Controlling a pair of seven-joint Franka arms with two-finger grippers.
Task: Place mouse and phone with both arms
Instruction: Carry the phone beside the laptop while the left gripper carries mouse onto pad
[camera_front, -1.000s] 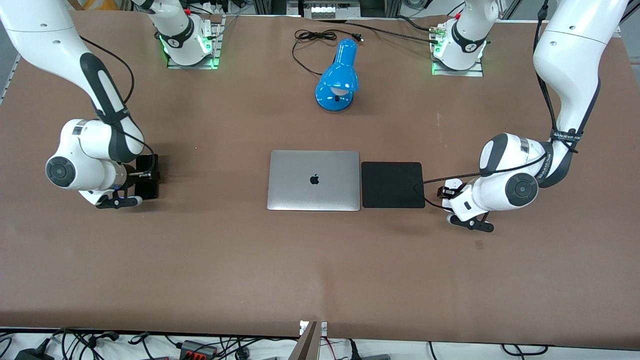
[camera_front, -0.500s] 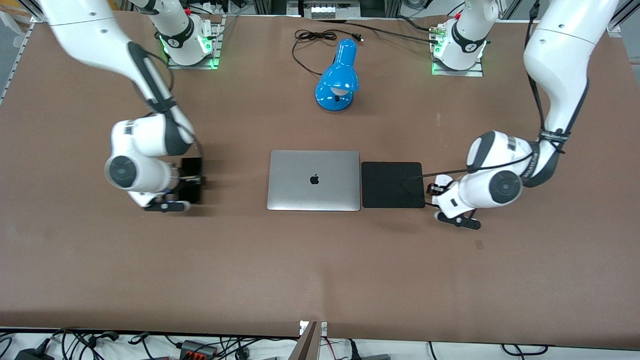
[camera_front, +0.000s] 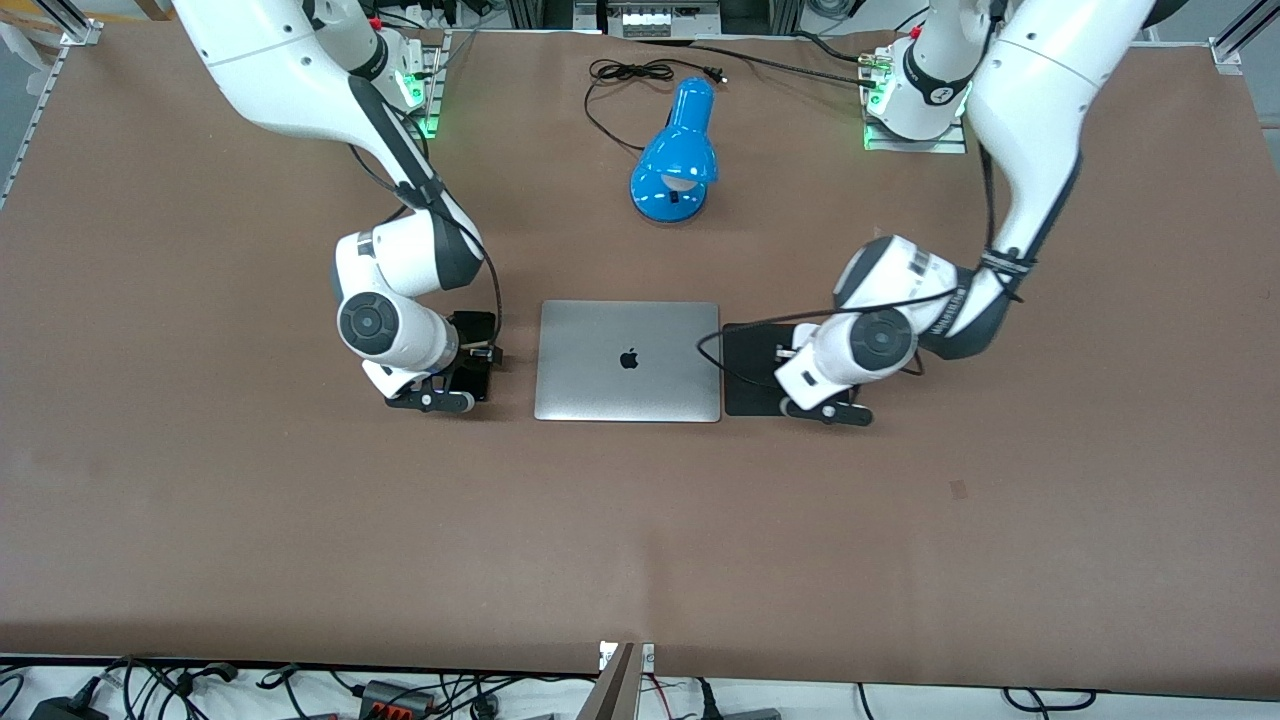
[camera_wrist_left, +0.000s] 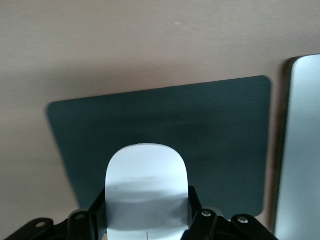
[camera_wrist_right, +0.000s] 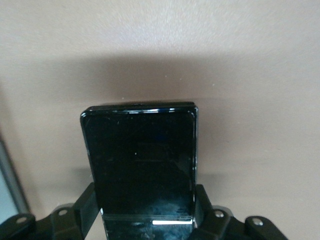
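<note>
My left gripper (camera_wrist_left: 146, 207) is shut on the white oval mouse (camera_wrist_left: 146, 185), gripping its sides. It holds it over the square black mouse pad (camera_wrist_left: 165, 125). In the front view the left gripper (camera_front: 790, 362) is over the pad (camera_front: 752, 345) and the wrist hides most of the mouse. My right gripper (camera_wrist_right: 145, 202) is shut on the slim black phone (camera_wrist_right: 142, 160), gripping its long edges. In the front view the right gripper (camera_front: 478, 352) holds the phone (camera_front: 472, 328) over bare table beside the laptop (camera_front: 628, 360), toward the right arm's end.
The closed silver laptop lies mid-table, with the mouse pad just beside it toward the left arm's end. A blue desk lamp (camera_front: 675, 160) with a black cord (camera_front: 625, 75) lies farther from the front camera. Laptop edges show in both wrist views (camera_wrist_left: 302, 150) (camera_wrist_right: 7, 185).
Both arms have swung inward toward the laptop. The right gripper carried the phone from the right arm's end to beside the laptop. The left gripper carried the mouse over the pad.
</note>
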